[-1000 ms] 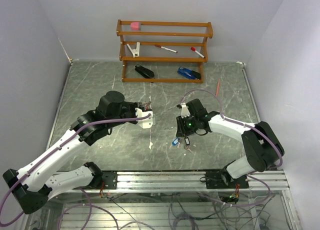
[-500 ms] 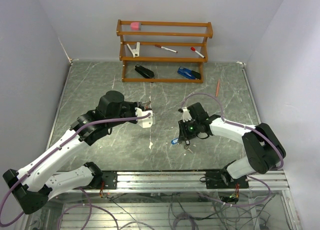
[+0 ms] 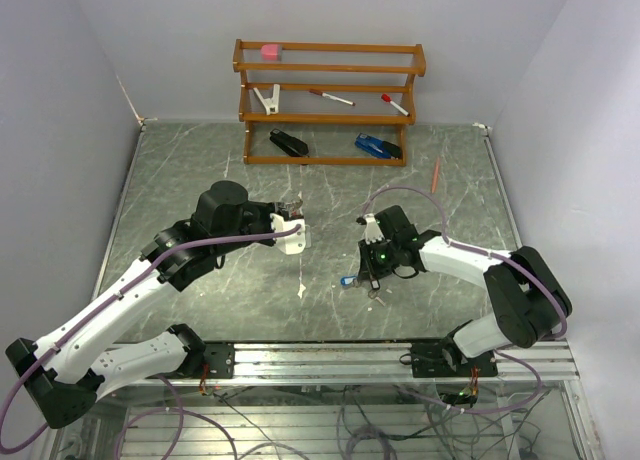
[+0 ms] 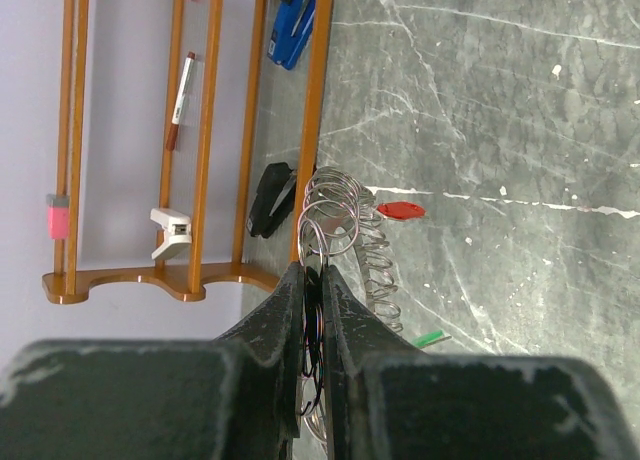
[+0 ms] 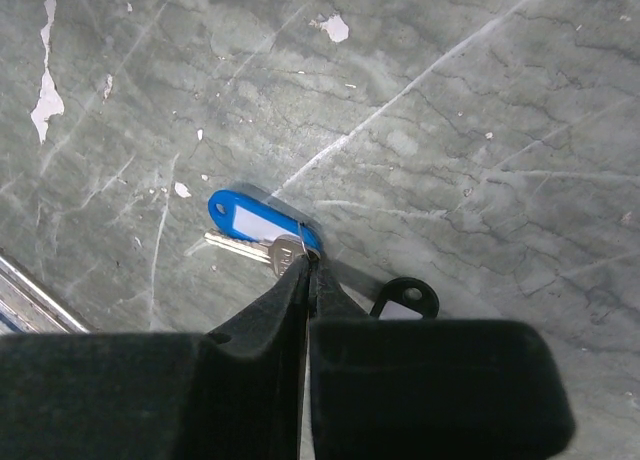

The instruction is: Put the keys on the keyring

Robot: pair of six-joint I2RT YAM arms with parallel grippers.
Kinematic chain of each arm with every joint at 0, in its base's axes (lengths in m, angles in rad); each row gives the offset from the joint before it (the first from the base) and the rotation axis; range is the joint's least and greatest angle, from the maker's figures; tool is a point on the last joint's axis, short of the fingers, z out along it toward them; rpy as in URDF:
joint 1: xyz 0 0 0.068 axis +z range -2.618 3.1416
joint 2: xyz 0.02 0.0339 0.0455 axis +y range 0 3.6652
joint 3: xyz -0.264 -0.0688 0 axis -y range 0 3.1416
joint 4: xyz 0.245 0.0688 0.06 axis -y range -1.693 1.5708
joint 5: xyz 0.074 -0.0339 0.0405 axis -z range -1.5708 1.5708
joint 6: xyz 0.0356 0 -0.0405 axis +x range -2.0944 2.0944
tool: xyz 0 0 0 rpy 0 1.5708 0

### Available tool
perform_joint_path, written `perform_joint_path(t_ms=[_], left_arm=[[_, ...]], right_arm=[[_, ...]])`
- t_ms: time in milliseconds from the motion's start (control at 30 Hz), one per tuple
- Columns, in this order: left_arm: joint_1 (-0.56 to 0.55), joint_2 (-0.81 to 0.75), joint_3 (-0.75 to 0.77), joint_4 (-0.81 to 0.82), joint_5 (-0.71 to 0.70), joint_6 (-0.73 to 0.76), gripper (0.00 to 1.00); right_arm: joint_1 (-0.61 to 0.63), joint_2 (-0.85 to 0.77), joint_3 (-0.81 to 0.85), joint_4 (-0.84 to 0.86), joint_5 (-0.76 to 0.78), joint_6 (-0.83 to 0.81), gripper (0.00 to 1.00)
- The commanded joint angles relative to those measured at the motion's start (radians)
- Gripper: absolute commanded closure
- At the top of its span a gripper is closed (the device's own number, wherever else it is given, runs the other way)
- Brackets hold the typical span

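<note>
white arms (image 3: pixel 460 258), black fingers (image 4: pixel 283 315), purple cables (image 3: pixel 398 189)

Both arms reach inward, the left gripper (image 4: pixel 313 272) and right gripper (image 5: pixel 305 265) each pinched closed.

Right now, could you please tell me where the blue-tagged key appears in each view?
Top external: blue-tagged key lies centre, at the right gripper tip.
Left wrist: not in it.
Right wrist: centre-left, at the jaws' tips.
Shared landmark: the right gripper.
</note>
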Motion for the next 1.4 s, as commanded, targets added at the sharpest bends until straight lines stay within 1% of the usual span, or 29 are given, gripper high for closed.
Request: perform_joint_path(t_ms=[0, 67, 200, 367, 667, 733, 967, 1300, 1333, 1367], left_arm=[[0.006, -0.011, -0.002, 0.067, 0.017, -0.009, 0.93], [0.007, -0.01, -0.004, 0.068, 0.019, -0.011, 0.93], [0.007, -0.01, -0.001, 0.065, 0.02, -0.014, 0.93], [0.008, -0.007, 0.004, 0.065, 0.018, -0.011, 0.93], [0.008, -0.007, 0.005, 0.064, 0.021, -0.009, 0.93], [0.007, -0.008, 0.005, 0.064, 0.022, -0.01, 0.93], [0.008, -0.014, 0.0, 0.063, 0.023, -0.011, 0.93], [0.007, -0.016, -0.008, 0.072, 0.02, -0.009, 0.93], [0.007, -0.016, -0.007, 0.073, 0.019, -0.008, 0.93], [0.008, -0.016, -0.009, 0.075, 0.018, -0.008, 0.93]], right_arm=[[0.005, -0.019, -0.018, 0.023, 0.005, -0.001, 1.0], [0.005, -0.008, -0.012, 0.018, -0.004, 0.001, 1.0], [0.005, 0.012, 0.005, 0.009, 0.001, 0.0, 0.91], [0.004, -0.006, 0.019, 0.017, 0.01, -0.007, 0.88], [0.004, -0.044, 0.029, 0.02, 0.016, -0.011, 0.74], [0.004, -0.045, 0.027, 0.025, 0.018, -0.016, 0.73], [0.004, -0.012, 0.02, 0.05, 0.004, -0.033, 0.73], [0.004, 0.016, 0.008, 0.065, -0.018, -0.033, 0.79], [0.004, 0.017, 0.005, 0.065, -0.019, -0.034, 0.8], [0.004, 0.019, 0.001, 0.068, -0.022, -0.035, 0.83]])
